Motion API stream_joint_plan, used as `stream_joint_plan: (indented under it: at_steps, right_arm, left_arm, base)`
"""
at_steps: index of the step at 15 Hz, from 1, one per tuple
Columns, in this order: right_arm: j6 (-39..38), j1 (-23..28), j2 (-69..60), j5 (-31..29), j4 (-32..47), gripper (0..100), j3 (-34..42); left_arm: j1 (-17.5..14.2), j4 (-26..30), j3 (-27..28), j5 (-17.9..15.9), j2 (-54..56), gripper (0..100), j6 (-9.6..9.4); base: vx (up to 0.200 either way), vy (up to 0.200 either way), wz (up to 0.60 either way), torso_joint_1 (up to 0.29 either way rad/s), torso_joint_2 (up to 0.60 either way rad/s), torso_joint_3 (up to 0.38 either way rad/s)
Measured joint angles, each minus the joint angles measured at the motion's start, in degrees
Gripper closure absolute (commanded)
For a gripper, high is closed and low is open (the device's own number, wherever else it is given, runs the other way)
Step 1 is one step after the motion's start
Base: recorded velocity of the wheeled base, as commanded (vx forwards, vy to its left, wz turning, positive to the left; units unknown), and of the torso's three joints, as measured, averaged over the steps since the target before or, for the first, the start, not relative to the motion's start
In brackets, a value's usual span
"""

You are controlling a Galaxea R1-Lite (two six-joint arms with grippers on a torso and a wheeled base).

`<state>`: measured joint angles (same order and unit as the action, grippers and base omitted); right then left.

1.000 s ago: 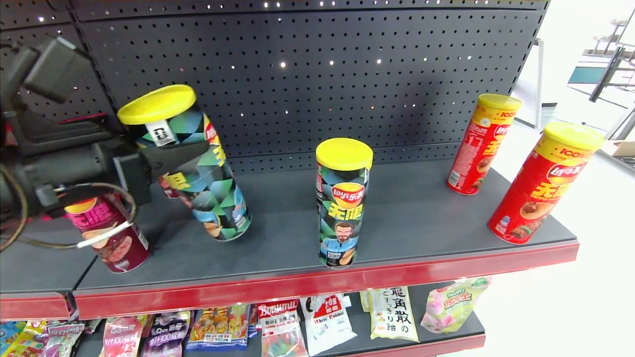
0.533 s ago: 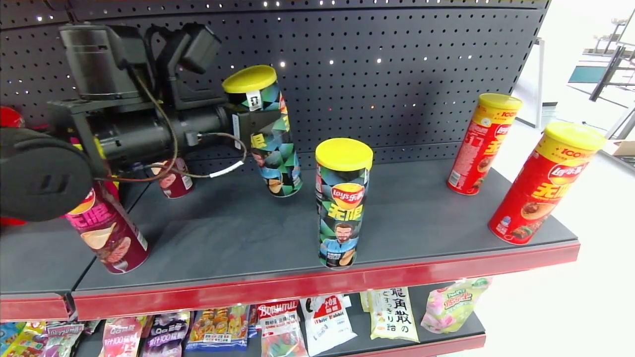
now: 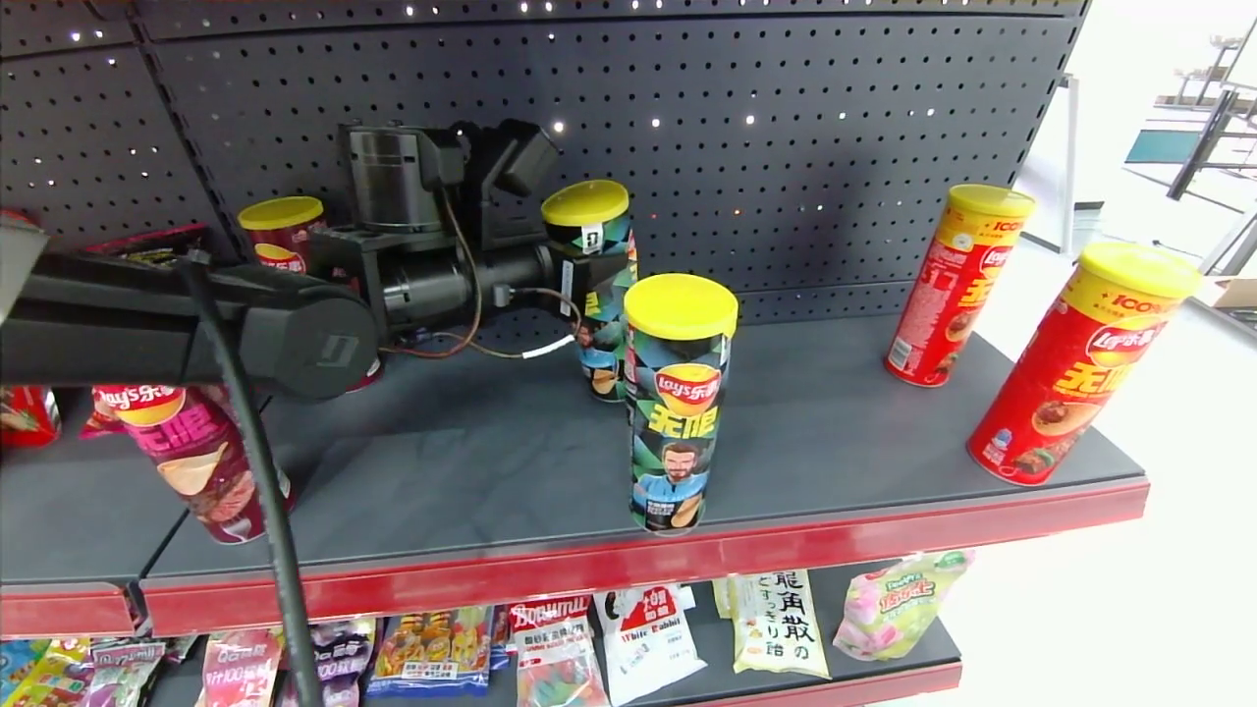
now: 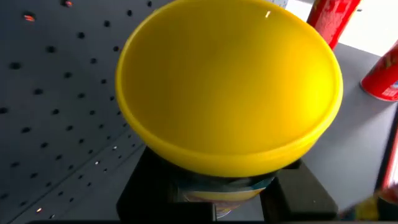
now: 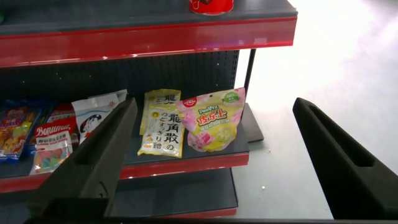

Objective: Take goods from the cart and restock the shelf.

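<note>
**Left arm has a can at the back of the shelf; right arm idle and spread**

Head view: my left gripper (image 3: 581, 287) is clamped across the upper body of the patterned can (image 3: 601, 358). The can stands upright, close to the pegboard (image 3: 835, 128). It sits at about eleven o'clock from the matching front can (image 3: 680, 403), just behind it. The front can hides part of its base, so I cannot tell whether it rests on the shelf (image 3: 471, 462). Out at three o'clock stand the rear red can (image 3: 957, 285) and the front red can (image 3: 1080, 363), both well apart from it. At nine o'clock a maroon can (image 3: 211, 471) stands near the shelf's front lip. A second maroon can (image 3: 283, 231) stands behind the arm, by the pegboard.

Left wrist view: the can's yellow lid (image 4: 230, 93) looms close. I see black fingers (image 4: 146, 196) pressed against the body just under it, one on each side.

Right wrist view: my right gripper (image 5: 217, 162) is spread wide with nothing between its fingers. It faces the lower shelf (image 5: 186, 167), where snack bags (image 5: 214, 118) lean side by side.
</note>
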<state>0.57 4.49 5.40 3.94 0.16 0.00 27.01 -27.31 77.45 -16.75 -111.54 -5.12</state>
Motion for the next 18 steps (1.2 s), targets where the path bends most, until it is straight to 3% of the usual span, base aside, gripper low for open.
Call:
stream_joint_plan:
  at_steps: [8, 18]
  right_arm:
    - [0.02, -0.02, 0.05, 0.00, 0.00, 0, 0.00]
    - [0.00, 0.00, 0.05, 0.00, 0.02, 0, 0.00]
  left_arm:
    - [0.55, -0.28, 1.24, -0.07, -3.62, 100, -2.34]
    - [1.56, -2.50, 3.19, 1.65, -5.22, 100, -2.38]
  base:
    - [0.000, 0.000, 0.00, 0.000, 0.00, 0.000]
    - [0.000, 0.000, 0.00, 0.000, 0.00, 0.000]
